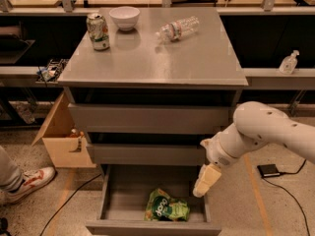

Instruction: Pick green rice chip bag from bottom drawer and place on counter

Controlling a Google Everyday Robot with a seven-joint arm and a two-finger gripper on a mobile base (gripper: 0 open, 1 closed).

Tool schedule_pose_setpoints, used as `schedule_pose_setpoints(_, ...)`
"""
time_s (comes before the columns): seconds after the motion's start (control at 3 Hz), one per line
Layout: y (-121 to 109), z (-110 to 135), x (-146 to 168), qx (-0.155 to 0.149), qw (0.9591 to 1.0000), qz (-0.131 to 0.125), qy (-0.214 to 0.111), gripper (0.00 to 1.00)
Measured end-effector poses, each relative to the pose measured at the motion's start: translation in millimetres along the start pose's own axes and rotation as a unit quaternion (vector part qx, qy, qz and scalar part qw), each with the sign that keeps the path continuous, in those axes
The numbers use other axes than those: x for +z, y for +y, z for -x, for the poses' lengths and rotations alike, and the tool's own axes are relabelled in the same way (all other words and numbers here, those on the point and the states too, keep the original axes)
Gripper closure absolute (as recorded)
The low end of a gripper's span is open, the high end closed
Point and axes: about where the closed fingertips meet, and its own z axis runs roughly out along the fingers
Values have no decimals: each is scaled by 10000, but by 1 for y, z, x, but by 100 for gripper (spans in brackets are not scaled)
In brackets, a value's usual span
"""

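The green rice chip bag [166, 209] lies flat on the floor of the open bottom drawer [118, 200], near its front middle. My gripper [205, 180] hangs on the white arm at the drawer's right side, above its right wall and a little right of and above the bag, not touching it. The counter [152, 58] is the broad grey metal top of the cabinet above.
On the counter stand a green-and-white can [98, 31], a white bowl [124, 17] and a clear bottle [178, 28] lying on its side. A cardboard box [61, 139] and a person's shoe [27, 181] are left of the cabinet. A small dark device [269, 170] lies on the floor at right.
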Motion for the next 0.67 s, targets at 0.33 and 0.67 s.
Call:
schedule_pose_setpoints(0.33, 4, -23, 64, 134, 9998, 177, -16, 0)
schedule_pose_setpoints(0.67, 5, -39, 125, 279, 9992, 289, -4, 0)
